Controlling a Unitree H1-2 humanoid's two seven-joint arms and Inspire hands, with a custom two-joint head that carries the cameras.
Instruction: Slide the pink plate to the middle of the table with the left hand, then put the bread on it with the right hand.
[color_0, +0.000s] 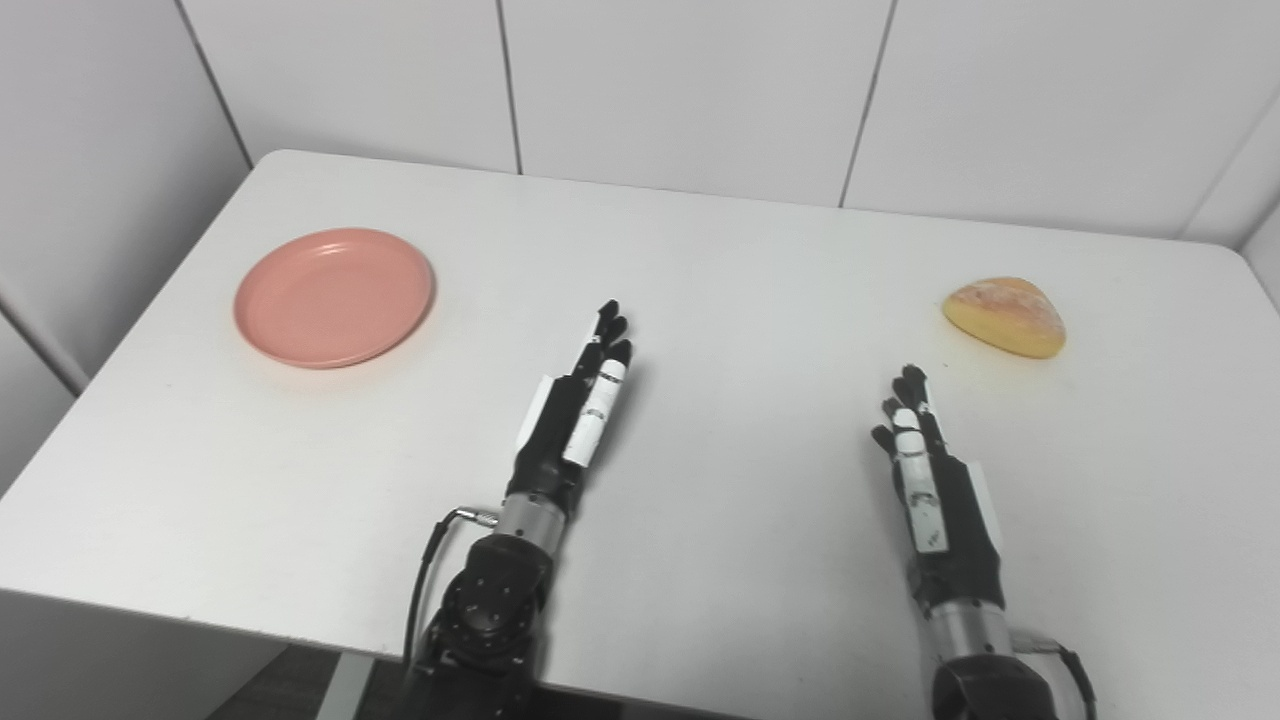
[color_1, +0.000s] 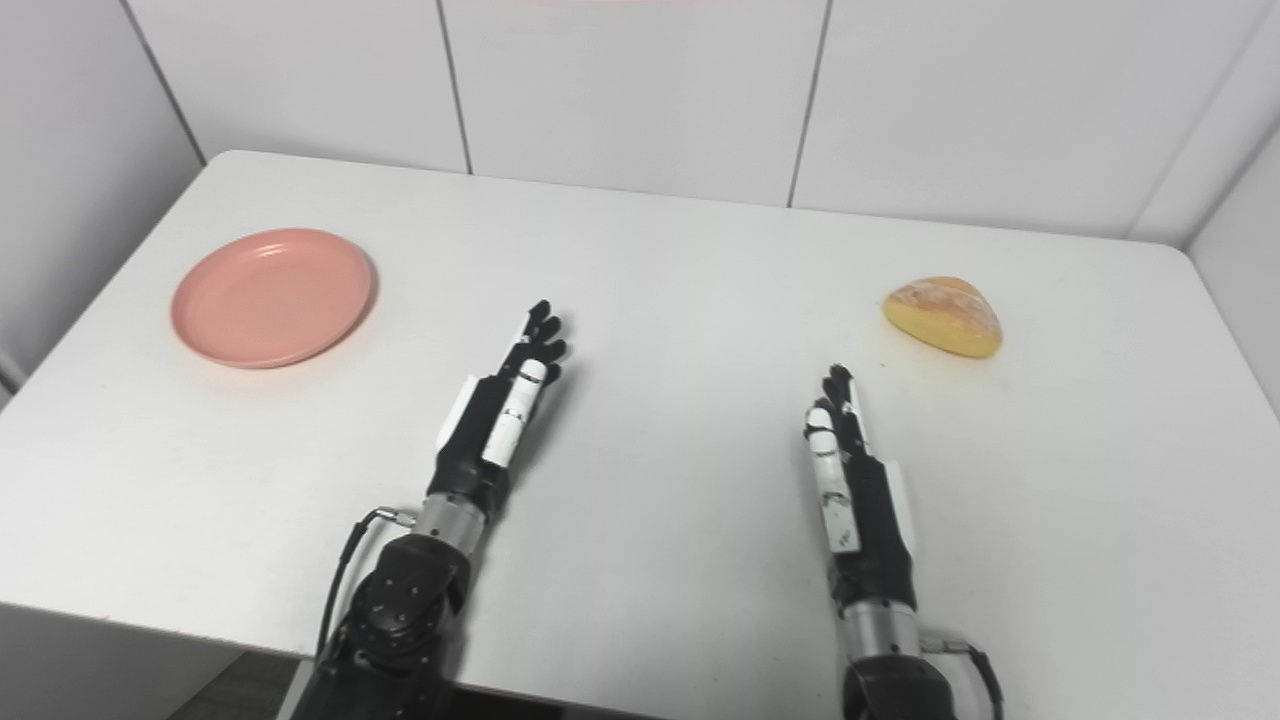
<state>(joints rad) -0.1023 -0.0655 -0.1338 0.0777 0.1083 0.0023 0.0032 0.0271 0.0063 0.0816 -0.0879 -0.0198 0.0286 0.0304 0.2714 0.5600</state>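
Reaching forward with fingers (color_0: 604, 340) straight and held close together, the left hand (color_0: 580, 410) grips nothing and is apart from every object. The pink plate (color_0: 334, 296) lies well off to that hand's left and a little farther back, near the left edge of the table (color_0: 720, 300), so the coming slide looks to depend on the left hand first crossing leftward to the plate's rim. Right of the left hand, the right hand (color_0: 925, 470) is likewise extended and empty. The bread (color_0: 1004, 316) sits beyond it, to its right, long axis running roughly left-right.
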